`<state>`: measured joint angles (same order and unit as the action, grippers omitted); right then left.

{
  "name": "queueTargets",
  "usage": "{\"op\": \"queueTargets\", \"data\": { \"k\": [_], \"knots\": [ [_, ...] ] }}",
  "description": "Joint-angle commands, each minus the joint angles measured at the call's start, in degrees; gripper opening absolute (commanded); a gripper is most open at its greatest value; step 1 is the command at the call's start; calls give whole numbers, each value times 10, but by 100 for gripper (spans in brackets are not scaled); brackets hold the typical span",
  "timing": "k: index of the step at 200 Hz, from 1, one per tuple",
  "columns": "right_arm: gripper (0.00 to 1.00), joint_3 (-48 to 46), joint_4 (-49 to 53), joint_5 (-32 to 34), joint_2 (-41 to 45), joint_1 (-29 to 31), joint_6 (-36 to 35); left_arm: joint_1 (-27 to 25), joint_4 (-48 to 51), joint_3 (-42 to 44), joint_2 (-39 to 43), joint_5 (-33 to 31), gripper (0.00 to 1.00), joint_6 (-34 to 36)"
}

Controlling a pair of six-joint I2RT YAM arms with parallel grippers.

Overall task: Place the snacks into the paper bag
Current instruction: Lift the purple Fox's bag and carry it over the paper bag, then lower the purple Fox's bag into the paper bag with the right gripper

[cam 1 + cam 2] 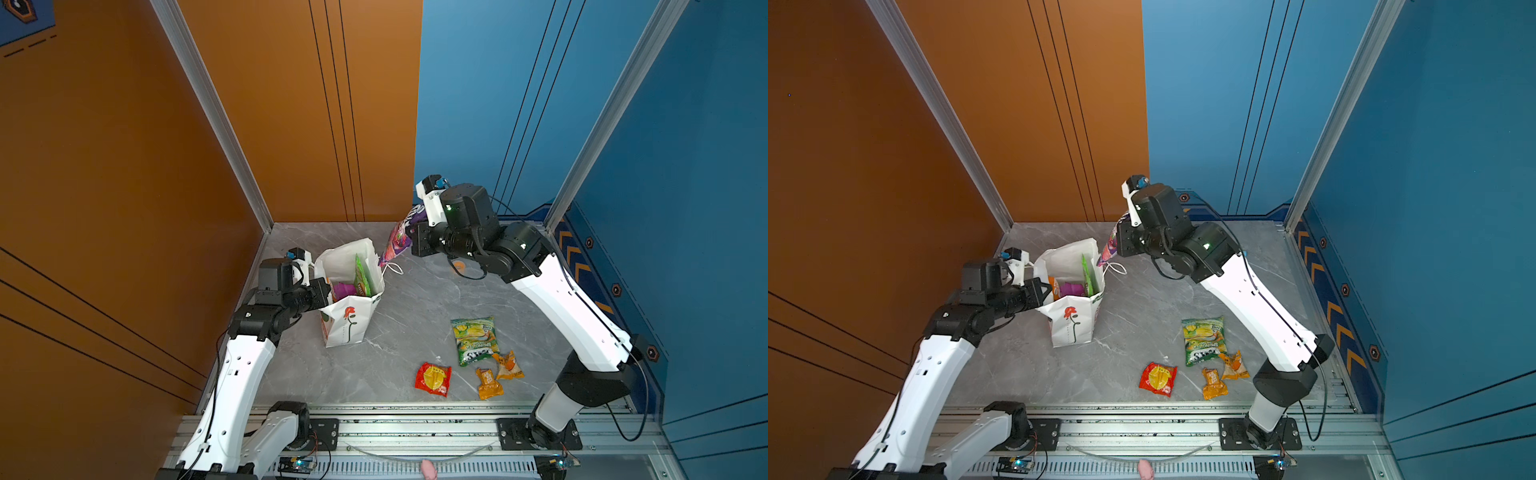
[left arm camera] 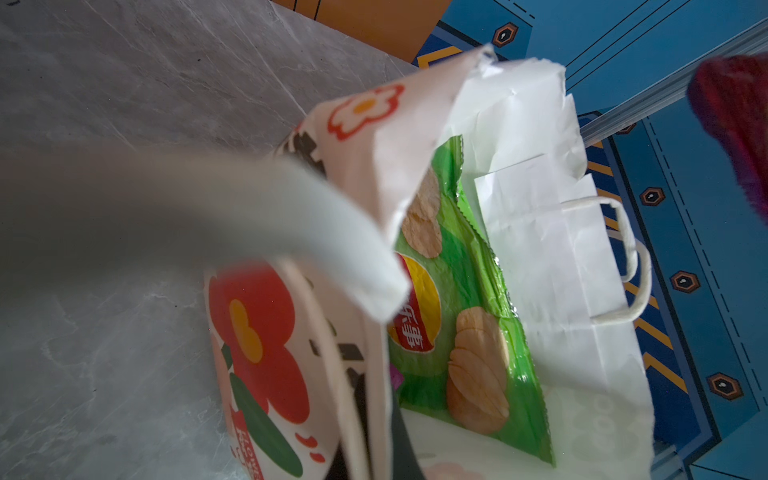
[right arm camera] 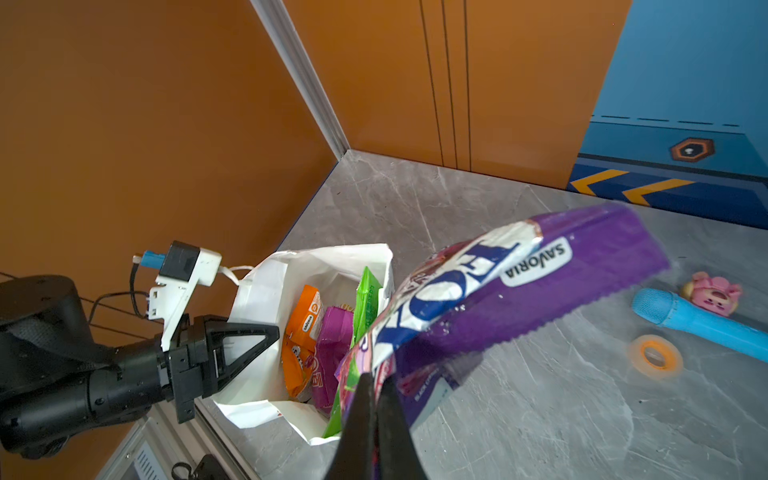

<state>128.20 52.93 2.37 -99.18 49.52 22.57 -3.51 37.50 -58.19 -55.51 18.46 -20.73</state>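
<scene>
White paper printed with red flowers: the paper bag (image 1: 357,328) is found upright and open-mouthed on the grey desk (image 1: 407,299) in both top views. Three items are recorded inside it: a green chips bag (image 1: 362,276), a magenta packet (image 1: 347,289) and an orange packet (image 1: 1054,287). The left fingers (image 1: 322,293) are closed on the bag's left rim. A large purple packet (image 1: 397,243) is held tilted in the air at the bag's far right corner. Well apart from the bag, a green packet (image 1: 476,340), a red packet (image 1: 433,379) and two orange-yellow wrappers (image 1: 489,382) lie on the desk.

In the left wrist view, the bag's wall is seen pinched, and the chips bag is stood on edge inside.

In the right wrist view, the right fingers (image 3: 360,415) are pressed narrowly on the purple packet's edge. A blue cylinder (image 3: 698,318), a pink toy (image 3: 712,297) and an orange tape ring (image 3: 656,356) are noted on the desk beyond.
</scene>
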Motion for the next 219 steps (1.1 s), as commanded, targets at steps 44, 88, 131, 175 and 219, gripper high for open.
{"op": "queueTargets", "data": {
  "k": [44, 88, 131, 175, 219],
  "knots": [
    [6, 111, 38, -10, -74, 65, -65, -13, -32, -17, 16, 36, 0, 18],
    [5, 112, 46, -8, -100, 68, -66, -15, -36, -16, 18, 42, 0, 18],
    [4, 115, 39, -25, -129, 77, -62, -16, -40, -14, 26, 45, 0, 18],
    [4, 116, 38, -14, -144, 91, -78, -17, -43, -13, 27, 50, 0, 18],
    [4, 115, 73, 54, -163, 97, -92, -17, -43, -13, 32, 47, 0, 19]
  ]
}}
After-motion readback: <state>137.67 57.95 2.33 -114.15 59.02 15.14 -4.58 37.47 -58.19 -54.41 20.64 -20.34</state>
